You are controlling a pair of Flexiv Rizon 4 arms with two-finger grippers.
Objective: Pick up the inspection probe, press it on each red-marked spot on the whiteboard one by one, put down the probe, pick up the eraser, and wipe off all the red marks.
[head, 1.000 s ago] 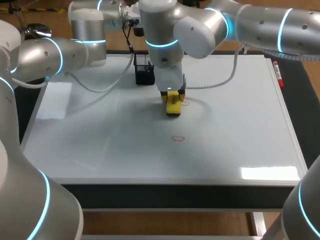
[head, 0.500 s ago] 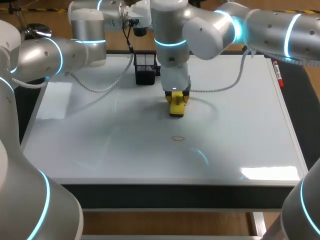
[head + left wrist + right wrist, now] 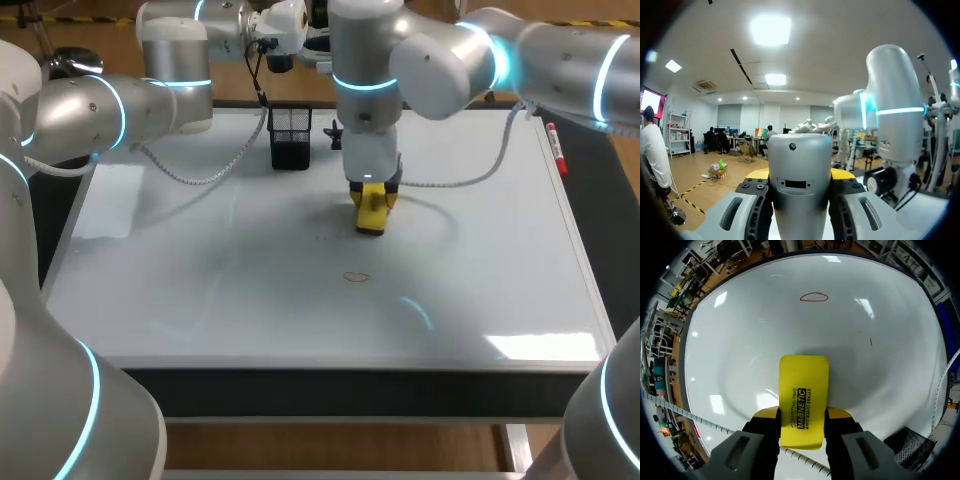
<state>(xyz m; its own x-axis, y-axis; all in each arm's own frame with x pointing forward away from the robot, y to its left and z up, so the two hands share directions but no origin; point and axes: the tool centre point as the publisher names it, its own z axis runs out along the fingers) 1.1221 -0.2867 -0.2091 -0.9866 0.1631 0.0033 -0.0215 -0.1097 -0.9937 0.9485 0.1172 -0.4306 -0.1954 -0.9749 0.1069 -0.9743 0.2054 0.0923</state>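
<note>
Our right gripper (image 3: 802,416) clamps the yellow block-shaped eraser (image 3: 804,385) by its long sides, pad down on the glossy white whiteboard (image 3: 735,340). It looks light and rigid, so this hold suits it. Our left gripper (image 3: 800,174) grips the grey cylindrical probe (image 3: 800,155) aloft.

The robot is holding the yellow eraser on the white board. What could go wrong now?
1. A red mark lies apart from the eraser, nearer the board's front edge. A wipe that stops short might leave it there.
2. The right end effector grips the eraser near its back end, so pressing hard on the whiteboard could tilt it or make it slip.
3. The black mesh holder stands close by, so a wide sweep could knock it.
</note>
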